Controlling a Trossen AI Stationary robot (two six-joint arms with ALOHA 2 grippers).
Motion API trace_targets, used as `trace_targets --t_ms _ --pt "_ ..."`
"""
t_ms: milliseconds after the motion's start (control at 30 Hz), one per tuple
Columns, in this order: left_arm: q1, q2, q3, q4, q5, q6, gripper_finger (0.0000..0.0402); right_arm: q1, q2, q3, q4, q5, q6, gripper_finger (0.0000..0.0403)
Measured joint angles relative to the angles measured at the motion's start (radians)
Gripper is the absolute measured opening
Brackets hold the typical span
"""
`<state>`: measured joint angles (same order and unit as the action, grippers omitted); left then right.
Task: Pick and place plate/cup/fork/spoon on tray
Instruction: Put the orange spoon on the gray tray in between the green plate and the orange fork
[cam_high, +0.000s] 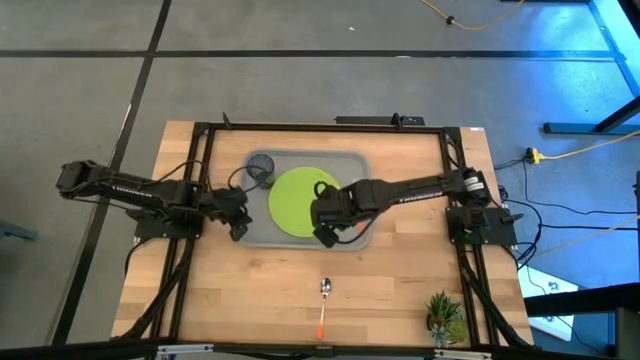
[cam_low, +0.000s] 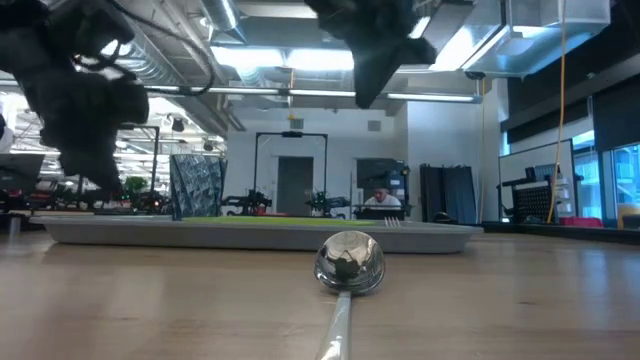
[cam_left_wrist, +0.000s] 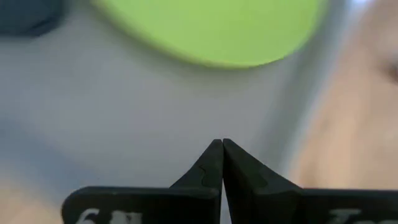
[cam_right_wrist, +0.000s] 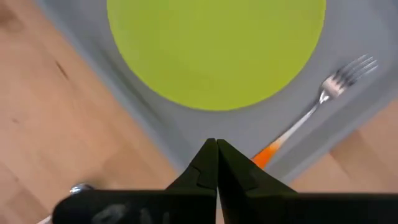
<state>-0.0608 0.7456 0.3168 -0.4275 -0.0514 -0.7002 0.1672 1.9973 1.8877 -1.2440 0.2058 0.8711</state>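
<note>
The lime-green plate (cam_high: 295, 200) lies flat in the light grey tray (cam_high: 345, 165). The dark grey cup (cam_high: 260, 168) stands in the tray's far left corner. The fork (cam_right_wrist: 323, 99) lies in the tray beside the plate, its orange handle toward the tray's near rim. The spoon (cam_high: 324, 300) lies on the wooden table near its front edge, with the bowl (cam_low: 350, 262) toward the tray. My left gripper (cam_high: 238, 215) is shut and hangs over the tray's left part (cam_left_wrist: 124, 112). My right gripper (cam_high: 325, 228) is shut and hangs over the tray's near rim (cam_right_wrist: 249, 124).
A small green plant (cam_high: 445, 315) stands at the table's near right corner. A black frame (cam_high: 200, 130) runs around the work area. Bare wood lies between the tray and the spoon.
</note>
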Motion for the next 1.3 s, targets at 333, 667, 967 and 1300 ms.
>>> trace_targets --t_ms 333,667,967,1300 --pt "-0.082 0.0 0.0 0.101 0.068 0.161 0.0 0.1 -0.005 0.0 0.031 -0.152 0.233 0.0001" --pt "-0.164 -0.009 0.0 0.106 0.15 0.241 0.0 0.113 -0.005 0.0 0.054 -0.37 0.283 0.0026" --pt "-0.198 -0.009 0.0 0.107 0.14 0.239 0.0 0.114 -0.005 -0.041 0.231 -0.375 0.151 0.0032" --pt "-0.198 -0.009 0.0 0.107 0.149 0.252 0.0 0.132 -0.004 -0.319 0.647 -0.422 -0.023 0.0032"
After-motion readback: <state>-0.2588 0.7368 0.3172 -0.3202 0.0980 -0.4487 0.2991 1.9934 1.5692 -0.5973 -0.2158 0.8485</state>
